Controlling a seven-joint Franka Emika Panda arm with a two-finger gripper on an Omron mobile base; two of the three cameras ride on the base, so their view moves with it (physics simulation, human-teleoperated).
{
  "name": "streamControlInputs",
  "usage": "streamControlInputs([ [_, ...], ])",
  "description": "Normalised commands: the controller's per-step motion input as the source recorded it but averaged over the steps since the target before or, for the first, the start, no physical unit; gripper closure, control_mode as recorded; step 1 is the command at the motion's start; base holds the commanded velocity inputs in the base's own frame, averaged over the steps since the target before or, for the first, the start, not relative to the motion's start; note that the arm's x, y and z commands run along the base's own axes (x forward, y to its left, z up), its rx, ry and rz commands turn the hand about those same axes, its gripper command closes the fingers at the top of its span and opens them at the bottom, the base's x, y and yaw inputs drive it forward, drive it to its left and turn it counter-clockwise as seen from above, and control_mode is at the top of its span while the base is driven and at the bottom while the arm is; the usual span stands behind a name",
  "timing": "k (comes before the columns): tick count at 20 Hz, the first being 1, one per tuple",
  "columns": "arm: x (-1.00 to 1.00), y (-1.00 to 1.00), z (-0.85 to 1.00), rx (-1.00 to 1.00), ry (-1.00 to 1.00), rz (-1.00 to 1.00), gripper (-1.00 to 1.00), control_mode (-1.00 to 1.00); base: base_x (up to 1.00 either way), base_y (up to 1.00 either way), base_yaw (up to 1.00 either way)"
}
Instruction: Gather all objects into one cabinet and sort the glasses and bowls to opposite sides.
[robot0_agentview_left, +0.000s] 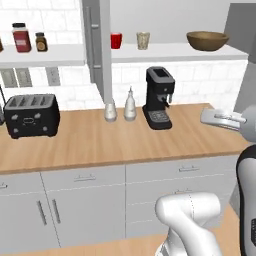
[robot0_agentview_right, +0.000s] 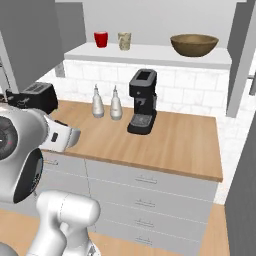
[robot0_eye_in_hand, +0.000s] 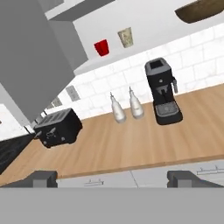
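Observation:
The grey wall cabinet stands open, its door (robot0_agentview_left: 100, 47) edge-on with a long bar handle. On its white shelf (robot0_agentview_left: 170, 51) a red cup (robot0_agentview_left: 116, 40) and a pale beige cup (robot0_agentview_left: 143, 40) stand side by side at the left. The wide brown wooden bowl (robot0_agentview_left: 207, 40) sits apart at the right end. The red cup (robot0_eye_in_hand: 101, 47), beige cup (robot0_eye_in_hand: 125, 37) and part of the bowl (robot0_eye_in_hand: 201, 10) also appear in the hand view. My gripper (robot0_eye_in_hand: 116, 179) hangs open and empty in front of the counter, well below the shelf. The salmon-orange cup is out of view.
On the wooden counter (robot0_agentview_left: 90, 142) stand a black toaster (robot0_agentview_left: 31, 115), two white bottles (robot0_agentview_left: 120, 106) and a black coffee machine (robot0_agentview_left: 159, 98). Three spice jars (robot0_agentview_left: 30, 39) stand on the left shelf. White drawers (robot0_agentview_left: 180, 175) run below the counter.

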Motion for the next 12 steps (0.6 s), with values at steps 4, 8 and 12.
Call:
streamControlInputs([
  [4, 0.0, 0.0, 0.0, 0.0, 0.0, 0.0, -1.0, 1.0, -0.79, 0.0, 0.27],
  [8, 0.0, 0.0, 0.0, 0.0, 0.0, 0.0, -1.0, 1.0, -0.63, -0.03, 0.36],
  [12, 0.0, 0.0, 0.0, 0.0, 0.0, 0.0, -1.0, 1.0, -0.31, -0.07, 0.47],
])
